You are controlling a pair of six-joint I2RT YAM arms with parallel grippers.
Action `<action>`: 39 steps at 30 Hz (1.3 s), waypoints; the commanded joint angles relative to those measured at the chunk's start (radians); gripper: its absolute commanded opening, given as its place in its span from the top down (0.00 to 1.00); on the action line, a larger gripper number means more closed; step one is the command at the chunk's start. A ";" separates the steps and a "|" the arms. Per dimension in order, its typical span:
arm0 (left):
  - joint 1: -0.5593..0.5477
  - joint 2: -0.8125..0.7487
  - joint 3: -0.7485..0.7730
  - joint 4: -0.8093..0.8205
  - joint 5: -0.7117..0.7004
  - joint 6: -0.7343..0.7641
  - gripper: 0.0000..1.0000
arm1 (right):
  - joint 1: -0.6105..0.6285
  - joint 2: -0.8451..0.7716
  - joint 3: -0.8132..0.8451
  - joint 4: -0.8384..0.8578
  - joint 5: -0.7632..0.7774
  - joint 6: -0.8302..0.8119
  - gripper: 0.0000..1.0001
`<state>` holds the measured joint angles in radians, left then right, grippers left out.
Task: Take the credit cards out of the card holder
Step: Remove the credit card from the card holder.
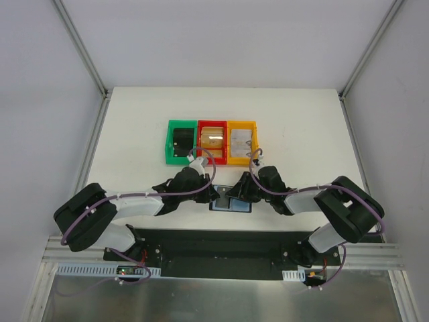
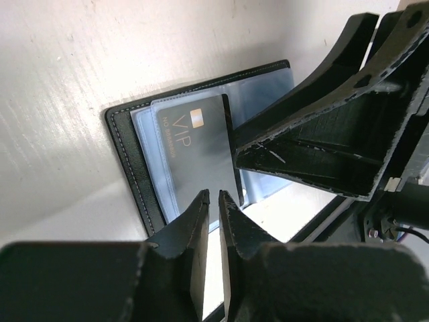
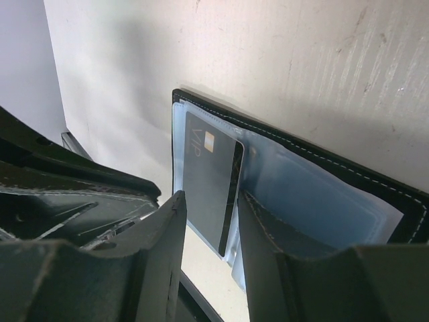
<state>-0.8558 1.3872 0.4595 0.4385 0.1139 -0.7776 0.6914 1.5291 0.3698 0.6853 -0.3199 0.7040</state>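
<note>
at the near edge of the counter [image 1: 315, 134], the credit card [image 3: 209, 168] in the card holder [image 3: 322, 201] points lengthwise between the spread fingers of the right gripper [image 3: 211, 201]; the left gripper [image 2: 214, 196] alongside is pressed nearly together.

White table [image 1: 301, 121], green bin [image 1: 169, 144], red bin [image 1: 213, 123], yellow bin [image 1: 241, 123] side by side, black object [image 1: 181, 140] in the green one.

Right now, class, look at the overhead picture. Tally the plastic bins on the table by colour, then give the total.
Green bin: 1
Red bin: 1
Yellow bin: 1
Total: 3
</note>
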 commanded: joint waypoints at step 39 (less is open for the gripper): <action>0.004 0.108 0.033 -0.037 -0.019 0.000 1.00 | -0.010 -0.035 -0.026 0.023 -0.019 -0.006 0.60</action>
<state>-0.8558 1.4727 0.4877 0.4068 0.1001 -0.7715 0.6891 1.5284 0.3622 0.6987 -0.3275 0.7029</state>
